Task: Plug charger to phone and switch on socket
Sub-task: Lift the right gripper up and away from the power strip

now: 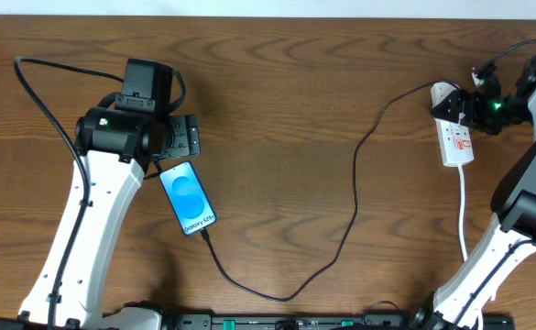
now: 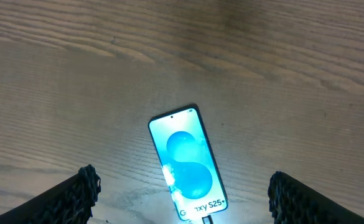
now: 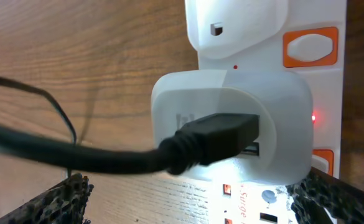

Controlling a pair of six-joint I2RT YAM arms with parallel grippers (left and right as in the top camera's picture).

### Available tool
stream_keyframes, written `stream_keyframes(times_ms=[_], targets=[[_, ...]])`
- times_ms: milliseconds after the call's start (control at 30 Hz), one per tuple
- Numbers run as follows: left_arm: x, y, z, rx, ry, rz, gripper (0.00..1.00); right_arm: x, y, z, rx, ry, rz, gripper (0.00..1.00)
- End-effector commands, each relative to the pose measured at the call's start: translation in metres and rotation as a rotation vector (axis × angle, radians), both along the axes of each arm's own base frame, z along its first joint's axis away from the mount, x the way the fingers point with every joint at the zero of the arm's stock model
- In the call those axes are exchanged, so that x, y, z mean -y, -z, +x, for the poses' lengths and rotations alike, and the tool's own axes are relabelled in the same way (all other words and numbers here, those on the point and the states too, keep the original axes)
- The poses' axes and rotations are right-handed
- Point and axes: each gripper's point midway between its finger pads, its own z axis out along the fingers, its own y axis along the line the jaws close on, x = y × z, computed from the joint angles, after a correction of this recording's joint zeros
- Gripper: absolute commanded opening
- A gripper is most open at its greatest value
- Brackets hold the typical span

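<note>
**A:** Where does everything sit?

**B:** The phone [image 1: 187, 197] lies flat, left of centre in the overhead view, with its screen lit. It is just below the left gripper [image 1: 185, 139], whose jaws are spread with nothing between them. The cable [image 1: 355, 183] leaves the phone's lower end, loops along the bottom of the frame and climbs to the power strip [image 1: 457, 137] at upper right.

**A:** Is it plugged into the phone?

**B:** It looks so, but the joint sits at the very bottom edge of the left wrist view, so I can't be sure.

**A:** And the right gripper?

**B:** The right gripper [image 3: 197, 199] is spread wide and empty, close over the strip. It sits by the white adapter [image 3: 231, 93] that holds the cable's black plug [image 3: 222, 134].

**A:** How will the strip handle?

**B:** It's light plastic on a smooth wooden table [image 1: 286, 110], so I'd expect it to skid if pushed sideways. The orange switch [image 3: 309, 46] at the upper right of the right wrist view is probably a small, stiff rocker. I'd press it straight down with one fingertip rather than pinch it. The cable is limp and best left alone.
</note>
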Motion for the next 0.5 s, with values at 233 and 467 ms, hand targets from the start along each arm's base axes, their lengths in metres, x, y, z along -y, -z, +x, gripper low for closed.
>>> stream_keyframes(times_ms=[233, 467], targets=[[-0.002, -0.011, 0.001, 0.030, 0.007, 0.015, 0.89, 0.017, -0.025, -0.005, -0.074, 0.151, -0.205, 0.99], [-0.002, -0.011, 0.001, 0.030, 0.007, 0.015, 0.89, 0.030, -0.098, -0.008, 0.063, 0.201, -0.324, 0.99]])
